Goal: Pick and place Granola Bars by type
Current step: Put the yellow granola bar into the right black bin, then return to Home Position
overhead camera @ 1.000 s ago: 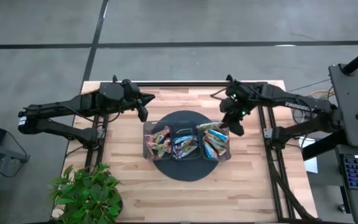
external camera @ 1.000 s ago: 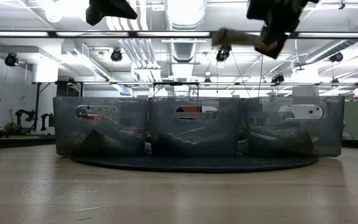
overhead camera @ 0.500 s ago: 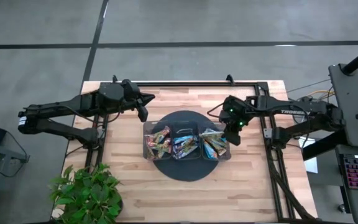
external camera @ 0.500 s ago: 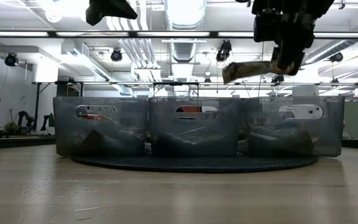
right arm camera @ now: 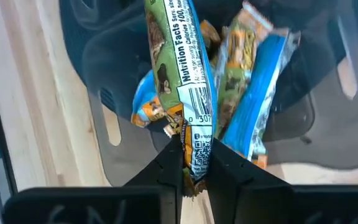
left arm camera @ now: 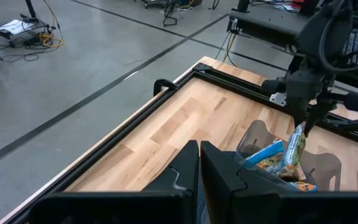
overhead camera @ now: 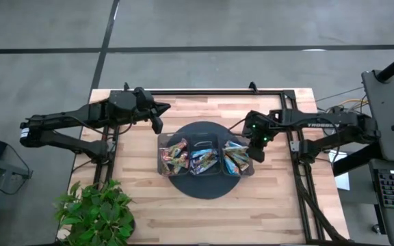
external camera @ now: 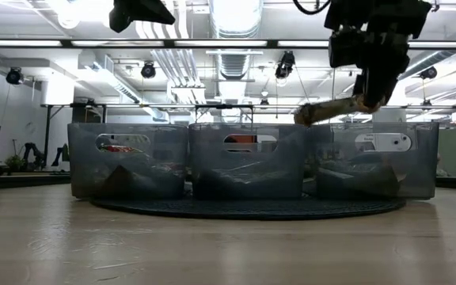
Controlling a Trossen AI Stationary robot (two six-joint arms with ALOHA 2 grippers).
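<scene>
A dark three-compartment tray (overhead camera: pixel 160 154) stands on a round dark mat (overhead camera: pixel 204 186) mid-table. Its left compartment holds reddish multicolour granola bars (overhead camera: pixel 175 157), the middle one dark blue bars (overhead camera: pixel 204 159), the right one light blue bars (overhead camera: pixel 236 158). My right gripper (overhead camera: pixel 255 146) hangs over the right compartment (external camera: pixel 374 162), shut on one green and blue bar (right arm camera: pixel 178 68) that stands just above the rim (external camera: pixel 327 111). My left gripper (overhead camera: pixel 158 124) waits shut, high, beyond the tray's far left corner (left arm camera: pixel 199 163). My right gripper pinches one end of the bar (right arm camera: pixel 194 163) between its two fingers. The fingers slant down from the table's right side. The bar reaches out past the fingertips toward the tray's middle, its free end (external camera: pixel 303 116) a little lower, clear above the right compartment.
A potted plant (overhead camera: pixel 96 212) stands at the table's near left corner. A black frame rail (overhead camera: pixel 211 91) runs along the far edge, with more rails at the right side (overhead camera: pixel 299 171). Bare wood lies near and left of the mat (overhead camera: pixel 142 198).
My right gripper has come down with the bar and rolled, nearing the right compartment. The bar has sunk from high above the tray to just above the rim, its free end now tipped slightly down.
</scene>
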